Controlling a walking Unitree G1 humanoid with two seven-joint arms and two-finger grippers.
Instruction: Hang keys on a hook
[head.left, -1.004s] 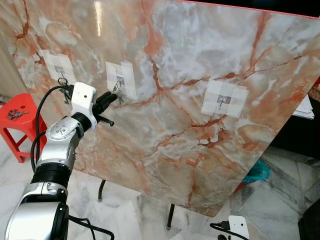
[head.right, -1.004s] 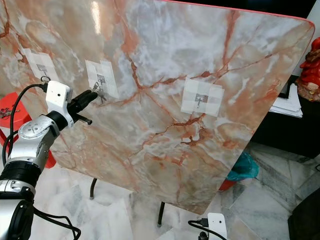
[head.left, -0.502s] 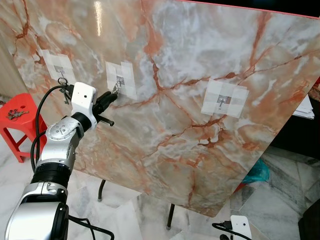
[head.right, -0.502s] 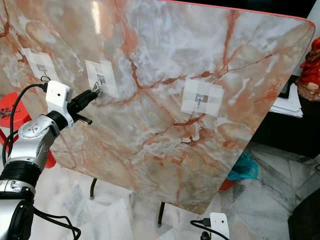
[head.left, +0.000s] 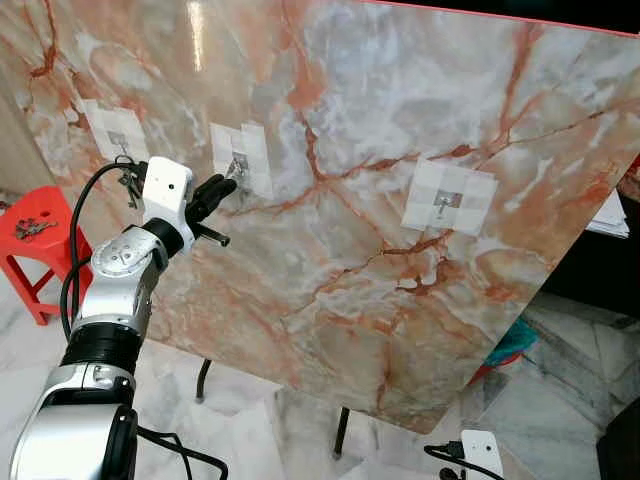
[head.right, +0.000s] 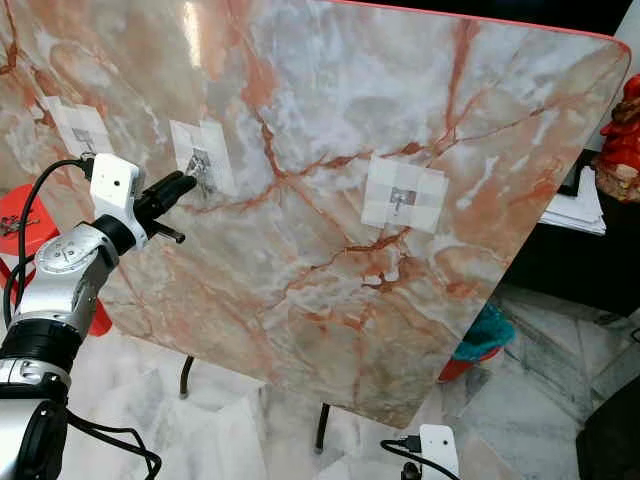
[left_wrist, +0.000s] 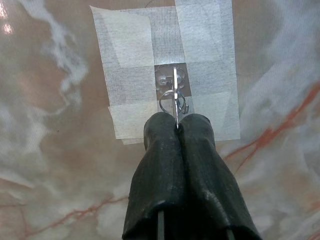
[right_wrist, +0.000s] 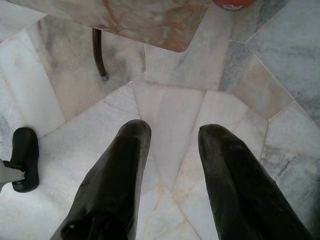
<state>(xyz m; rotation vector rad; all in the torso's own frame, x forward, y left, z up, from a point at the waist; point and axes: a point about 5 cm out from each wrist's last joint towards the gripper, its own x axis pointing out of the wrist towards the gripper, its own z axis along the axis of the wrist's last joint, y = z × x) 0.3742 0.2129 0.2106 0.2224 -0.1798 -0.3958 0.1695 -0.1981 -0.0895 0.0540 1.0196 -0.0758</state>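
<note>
The left gripper (left_wrist: 178, 122) is pinched together on the keys (left_wrist: 172, 102), holding their ring right at the middle hook (left_wrist: 174, 80) on the marble board (head.left: 380, 200); whether the ring has caught is unclear. The right gripper (right_wrist: 172, 137) hangs low with fingers apart, over the floor (right_wrist: 170, 105).
</note>
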